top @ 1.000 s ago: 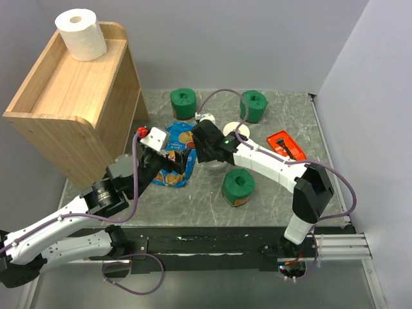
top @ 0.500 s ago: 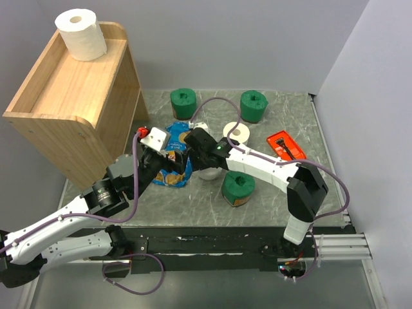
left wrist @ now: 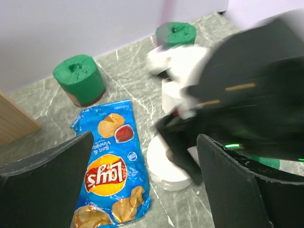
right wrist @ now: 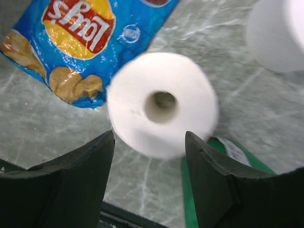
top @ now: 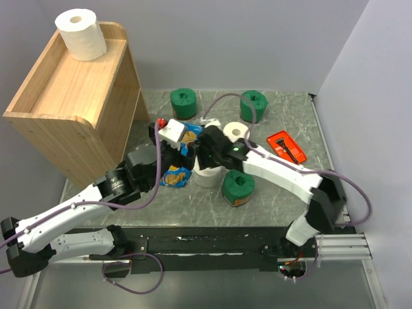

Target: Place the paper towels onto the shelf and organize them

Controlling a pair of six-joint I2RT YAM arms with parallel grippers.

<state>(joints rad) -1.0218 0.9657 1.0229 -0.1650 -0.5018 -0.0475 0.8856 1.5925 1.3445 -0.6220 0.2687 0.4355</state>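
A white paper towel roll point(top: 80, 32) stands on the top of the wooden shelf point(top: 58, 96). On the table stand two white rolls point(top: 206, 176) point(top: 236, 132) and three green rolls point(top: 183, 103) point(top: 253, 105) point(top: 238, 187). My right gripper point(top: 207, 158) is open just above the near white roll point(right wrist: 161, 102), with its fingers point(right wrist: 71, 190) on either side and nothing in its grasp. My left gripper point(top: 170, 131) is open and empty over the chip bag point(left wrist: 111, 166), looking at the same white roll point(left wrist: 164, 166).
A blue chip bag point(top: 177, 175) lies between the arms. A flat red-orange object point(top: 286, 147) lies at the right. In the right wrist view, a green roll point(right wrist: 223, 190) stands beside the white roll and the second white roll point(right wrist: 275, 33) behind it.
My left arm has reached further out and to the right over the chip bag. My right gripper has shifted nearer and now sits over the near white roll.
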